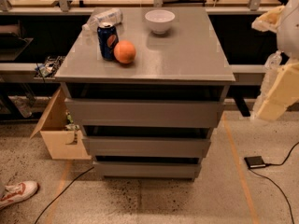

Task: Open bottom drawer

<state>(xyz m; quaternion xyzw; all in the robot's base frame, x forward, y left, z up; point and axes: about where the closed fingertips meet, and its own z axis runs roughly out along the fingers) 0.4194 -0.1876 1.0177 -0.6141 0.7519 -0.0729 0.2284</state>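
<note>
**Bottom drawer sitting flush at cabinet's foot**

The bottom drawer [147, 169] is lying lowest of three grey fronts beneath the worktop's [187, 55] front edge, its front looking pushed in. The pale gripper [279, 93] is hanging beyond the worktop's right edge, apart from the cabinet; it is open. A can [107, 41] and an orange [124, 52] are standing toward the left edge, and a bowl [160, 21] by the back edge.

The bottom drawer [147, 170] is the lowest, narrowest grey slab front, handleless and pushed in beneath the table's [187, 55] front edge. The claw [279, 94] hangs beyond the table's right edge, well apart from it.
</note>
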